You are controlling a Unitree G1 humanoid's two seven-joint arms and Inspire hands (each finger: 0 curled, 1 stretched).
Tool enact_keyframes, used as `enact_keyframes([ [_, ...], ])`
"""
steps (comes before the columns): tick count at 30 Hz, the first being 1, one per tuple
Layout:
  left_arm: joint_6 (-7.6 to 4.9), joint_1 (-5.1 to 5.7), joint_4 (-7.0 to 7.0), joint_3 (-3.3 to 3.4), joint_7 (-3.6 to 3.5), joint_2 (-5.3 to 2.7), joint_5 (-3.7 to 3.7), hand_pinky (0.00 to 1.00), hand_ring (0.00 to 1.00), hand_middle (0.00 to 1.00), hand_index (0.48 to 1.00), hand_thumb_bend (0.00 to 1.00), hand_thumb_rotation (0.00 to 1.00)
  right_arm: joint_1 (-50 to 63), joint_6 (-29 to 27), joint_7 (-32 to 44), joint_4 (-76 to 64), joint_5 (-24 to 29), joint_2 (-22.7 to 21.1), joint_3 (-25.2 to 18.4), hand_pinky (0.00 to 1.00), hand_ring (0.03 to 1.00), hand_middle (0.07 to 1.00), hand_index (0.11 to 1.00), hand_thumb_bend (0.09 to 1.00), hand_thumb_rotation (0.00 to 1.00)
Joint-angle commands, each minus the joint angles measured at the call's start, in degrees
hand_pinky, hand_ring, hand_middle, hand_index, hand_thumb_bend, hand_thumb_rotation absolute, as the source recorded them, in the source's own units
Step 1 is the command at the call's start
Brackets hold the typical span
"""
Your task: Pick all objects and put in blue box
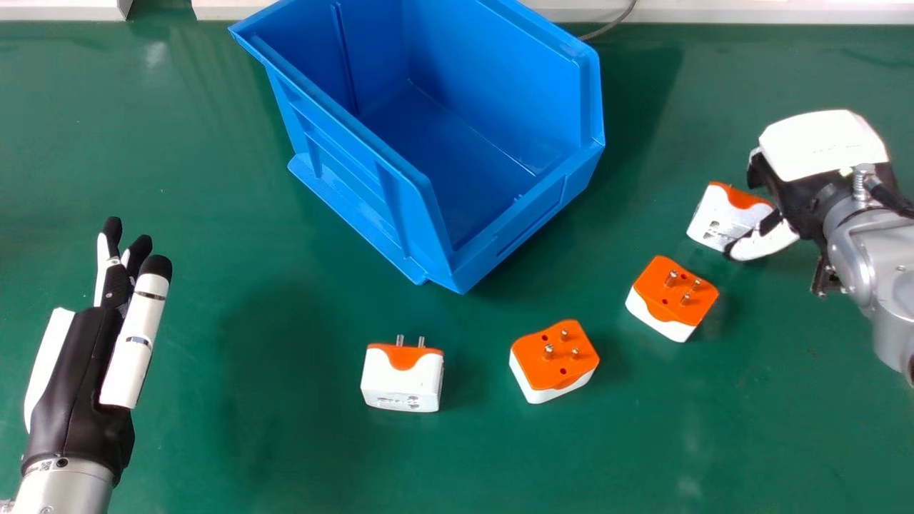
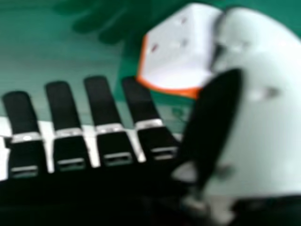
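Head view: Four white plug adapters trimmed in orange are seen on a green table [image 1: 714,442], outside a blue box [image 1: 493,78]. Beside the right hand [image 1: 821,150], the nearest adapter [image 1: 712,214] is shown with its orange part facing away and holes marked in its white body. Orange faces and metal pins are turned up on a second adapter [image 1: 660,289] and a third adapter [image 1: 553,368]; on a fourth adapter [image 1: 400,385], a white side is presented. In the right hand view, straight fingers [image 2: 99,101] are held apart, the thumb by the nearest adapter; contact cannot be told. The left hand's [image 1: 78,378] fingers are extended, slightly apart.
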Motion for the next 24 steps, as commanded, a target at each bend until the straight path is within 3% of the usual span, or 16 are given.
enact_keyframes([
  [1, -0.03, 0.74, -1.52, 0.74, 0.05, 0.29, -0.28, 1.00, 1.00, 1.00, 1.000, 0.29, 0.97, -1.63, 1.34, -1.74, -0.24, -0.43, -0.04, -0.28, 0.17, 0.243, 0.437, 0.496, 0.520, 0.01],
  [5, 0.15, 0.99, -1.87, 0.85, -0.01, 0.34, -0.42, 1.00, 1.00, 1.00, 1.000, 0.29, 0.97, -1.48, 1.45, -1.64, -0.21, -0.41, -0.14, 0.12, 0.25, 0.345, 0.477, 0.510, 0.510, 0.00],
  [12, 0.70, 2.07, -3.41, 1.13, -0.22, 0.32, -0.73, 1.00, 1.00, 1.00, 1.000, 0.28, 0.97, -0.40, 0.36, -3.03, -0.68, 1.60, -0.19, -1.23, 0.33, 0.431, 0.523, 0.503, 0.498, 0.00],
  [24, 1.30, 3.15, -4.75, 1.45, -0.35, 0.44, -0.67, 1.00, 1.00, 1.00, 0.999, 0.29, 0.97, 0.56, 0.18, -3.22, -1.19, 2.67, -0.27, -1.68, 0.35, 0.450, 0.544, 0.486, 0.496, 0.00],
])
